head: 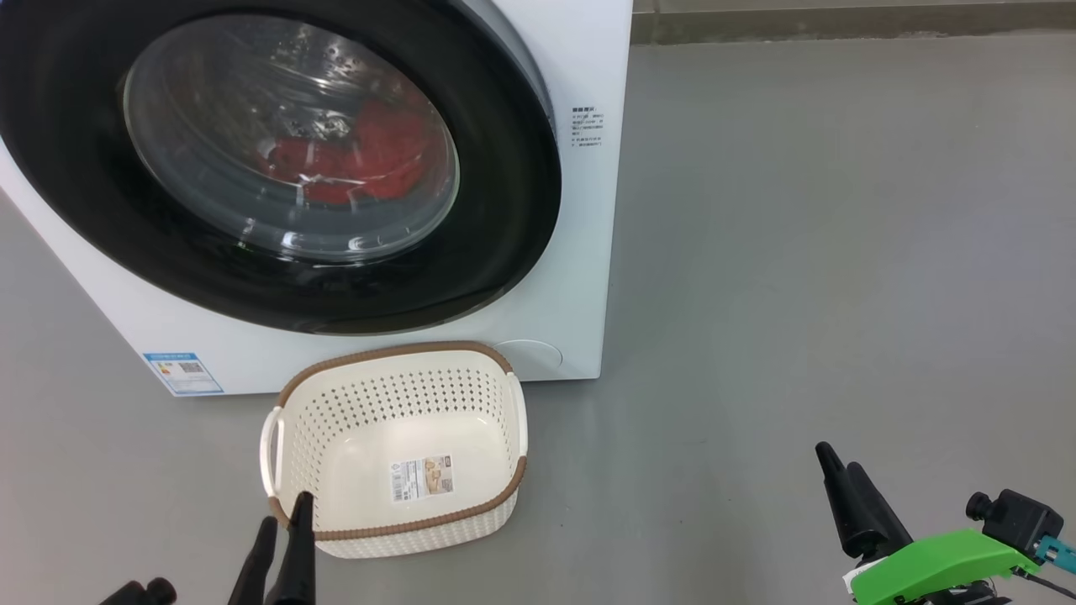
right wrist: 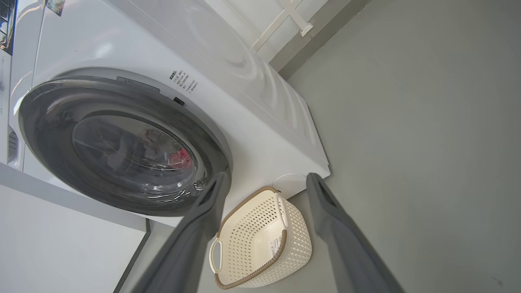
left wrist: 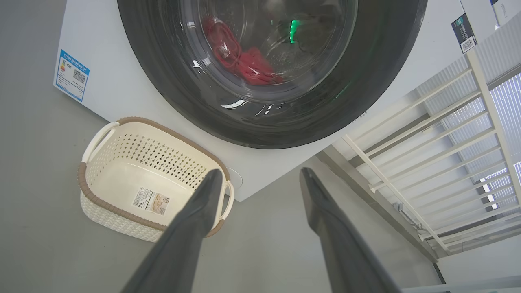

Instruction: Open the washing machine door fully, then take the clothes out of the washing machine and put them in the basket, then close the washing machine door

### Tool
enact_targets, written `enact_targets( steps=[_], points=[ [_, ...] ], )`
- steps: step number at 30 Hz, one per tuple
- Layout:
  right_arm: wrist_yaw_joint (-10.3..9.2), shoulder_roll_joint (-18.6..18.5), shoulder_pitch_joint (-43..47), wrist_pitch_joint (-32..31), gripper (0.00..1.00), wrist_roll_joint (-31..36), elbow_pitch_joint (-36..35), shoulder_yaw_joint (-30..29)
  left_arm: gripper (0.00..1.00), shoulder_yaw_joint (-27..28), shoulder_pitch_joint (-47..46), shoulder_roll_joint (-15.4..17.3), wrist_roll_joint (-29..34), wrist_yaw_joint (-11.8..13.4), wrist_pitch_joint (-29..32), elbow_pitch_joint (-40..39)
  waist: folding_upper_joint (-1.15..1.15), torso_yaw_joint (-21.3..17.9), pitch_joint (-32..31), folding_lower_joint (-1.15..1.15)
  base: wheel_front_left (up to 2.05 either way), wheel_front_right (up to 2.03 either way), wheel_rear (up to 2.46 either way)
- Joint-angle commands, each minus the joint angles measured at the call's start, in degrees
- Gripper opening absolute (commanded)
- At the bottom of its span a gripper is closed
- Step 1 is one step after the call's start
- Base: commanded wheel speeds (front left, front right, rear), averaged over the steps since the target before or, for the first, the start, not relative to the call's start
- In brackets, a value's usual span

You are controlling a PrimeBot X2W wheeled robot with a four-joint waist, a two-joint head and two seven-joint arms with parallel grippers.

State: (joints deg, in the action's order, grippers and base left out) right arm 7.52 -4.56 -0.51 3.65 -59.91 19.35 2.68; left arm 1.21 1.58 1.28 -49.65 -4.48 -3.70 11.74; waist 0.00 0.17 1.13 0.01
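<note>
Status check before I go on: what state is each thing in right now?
Round black-rimmed glass washing machine door: shut.
Red fabric clothes: heaped inside, seen through the door.
Cream perforated plastic basket: upright on the grey floor, empty.
Left pincer: open, holding nothing.
Right pincer: open, holding nothing.

Your head camera looks steeply down, close on the washing machine door (head: 277, 160) and the basket (head: 395, 395) before it. Both wrist cameras share those two: the left faces them squarely, the right obliquely from farther back.
</note>
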Motion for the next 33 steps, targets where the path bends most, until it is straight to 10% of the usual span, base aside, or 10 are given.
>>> enact_targets(
  steps=[1, 33],
  points=[
    [-0.01, -1.06, -2.10, 0.94, 1.00, 1.60, -1.67, 1.02, 1.00, 0.62, -0.07, 1.03, 2.28, 0.52, -0.78, -1.91, 0.00, 0.02, 0.03, -0.01, 0.00, 0.00, 0.00],
    [-0.02, -2.37, -1.85, 6.33, 1.00, 18.96, -2.09, 4.09, 1.00, -0.60, 1.37, 1.33, 23.87, 1.96, -6.23, -3.98, 0.00, -0.15, 0.71, -0.01, 0.00, 0.00, 0.00]
  ],
)
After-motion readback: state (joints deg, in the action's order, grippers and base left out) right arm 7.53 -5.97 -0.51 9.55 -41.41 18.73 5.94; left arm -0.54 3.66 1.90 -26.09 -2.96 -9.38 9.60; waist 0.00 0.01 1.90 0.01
